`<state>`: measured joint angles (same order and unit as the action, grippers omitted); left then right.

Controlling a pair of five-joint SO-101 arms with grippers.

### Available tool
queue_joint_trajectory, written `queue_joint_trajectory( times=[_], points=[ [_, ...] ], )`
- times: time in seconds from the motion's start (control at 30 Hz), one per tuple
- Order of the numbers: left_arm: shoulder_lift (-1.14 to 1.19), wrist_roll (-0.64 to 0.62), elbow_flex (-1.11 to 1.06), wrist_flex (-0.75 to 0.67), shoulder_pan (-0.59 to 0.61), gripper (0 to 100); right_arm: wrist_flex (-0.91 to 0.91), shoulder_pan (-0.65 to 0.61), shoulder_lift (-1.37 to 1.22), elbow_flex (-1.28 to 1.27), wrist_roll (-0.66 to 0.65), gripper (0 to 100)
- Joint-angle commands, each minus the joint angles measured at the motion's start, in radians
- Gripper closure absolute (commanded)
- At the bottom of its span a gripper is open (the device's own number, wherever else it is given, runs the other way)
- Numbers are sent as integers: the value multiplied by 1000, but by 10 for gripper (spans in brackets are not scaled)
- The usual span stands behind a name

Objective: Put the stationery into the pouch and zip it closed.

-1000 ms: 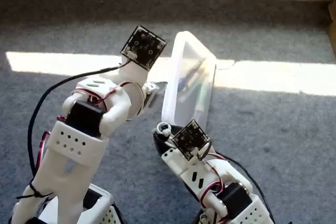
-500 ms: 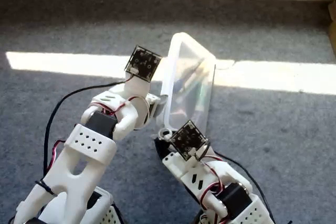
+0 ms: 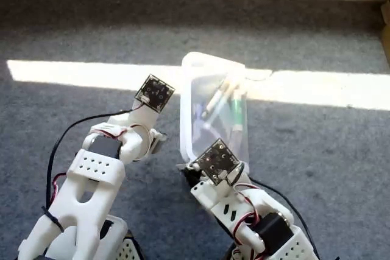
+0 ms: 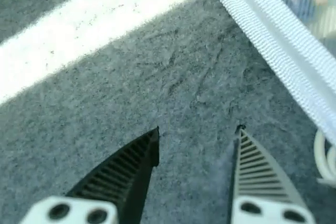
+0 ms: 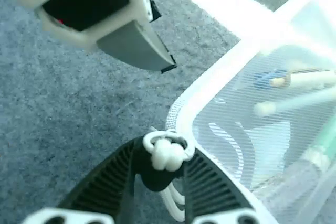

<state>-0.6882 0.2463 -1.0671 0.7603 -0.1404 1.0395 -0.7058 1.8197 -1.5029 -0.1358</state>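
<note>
pouch [image 3: 213, 111]: tilted, with its 6 o'clock end held up off the grey carpet [image 3: 317, 168], just toward 12 o'clock from the middle of the high view, with its long side running from 12 to 6 o'clock. already holding the stationery [image 3: 220, 97], with pens and markers showing through the clear wall, so judging the loading part as done. being pinched at its 6 o'clock corner by the right gripper [image 5: 161, 157], fingers narrowed tight around the white zip pull [image 5: 166, 149]. left gripper [image 4: 197, 129]: hovering low over the carpet at the pouch's 9 o'clock side, near the zip tape [image 4: 273, 40] but apart from it, spread wide and gripping nothing. looking joined along the stretch of tape in the left wrist view, so judging the zipping as finished or nearly so; not being able to tell whether the last bit beside the pull is shut. probably remaining: drawing the pull fully home if any gap is left, then letting go.
</note>
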Motion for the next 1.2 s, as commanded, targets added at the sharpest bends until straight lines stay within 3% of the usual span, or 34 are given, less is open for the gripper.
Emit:
queue_joint_trajectory(
  times=[0.0, 0.23, 0.53, 0.8, 1.17],
  points=[
    [-27, 81, 107, 133, 10, 776, 4, 73, 16, 96, 9, 995],
    [-27, 199, 282, 275, 7, 772, 22, 208, 16, 179, 14, 995],
    [-223, 425, 248, 256, -120, 772, 62, 262, 16, 200, 9, 995],
    [-478, 614, -44, 6, -226, 771, 93, 259, 16, 206, 9, 995],
    [-518, 621, -331, -428, -355, 774, 97, 223, 16, 203, 15, 995]
  ],
)
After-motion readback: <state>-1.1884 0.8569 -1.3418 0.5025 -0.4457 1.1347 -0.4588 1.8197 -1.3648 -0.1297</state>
